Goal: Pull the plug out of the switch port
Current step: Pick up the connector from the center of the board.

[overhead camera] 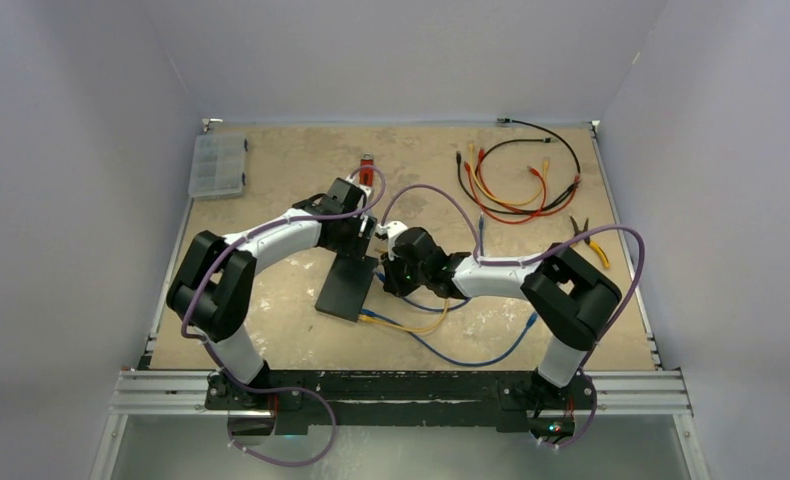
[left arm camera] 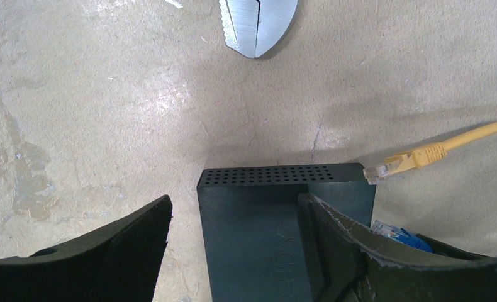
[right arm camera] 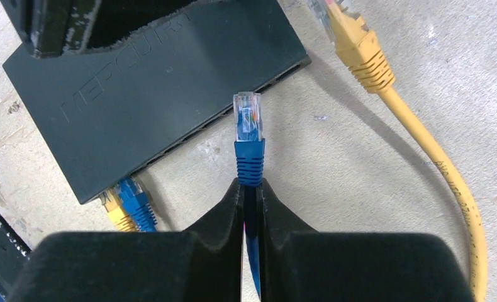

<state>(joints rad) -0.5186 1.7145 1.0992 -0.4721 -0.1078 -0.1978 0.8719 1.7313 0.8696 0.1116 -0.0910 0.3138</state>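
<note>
Plug (right arm camera: 246,116) sits just off the switch (right arm camera: 151,94), your right jaws clenched on its cable (right arm camera: 252,270), left jaws splayed over the switch.

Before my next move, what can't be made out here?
Top view: the switch's port row, too small, partly under the right claw.
Left wrist view: no ports visible; a blue plug sits half behind a finger of the left claw.
Right wrist view: port insides too dark; two more plugs partly tucked under the switch corner; the blue cable disappears between the claw's pads.
</note>
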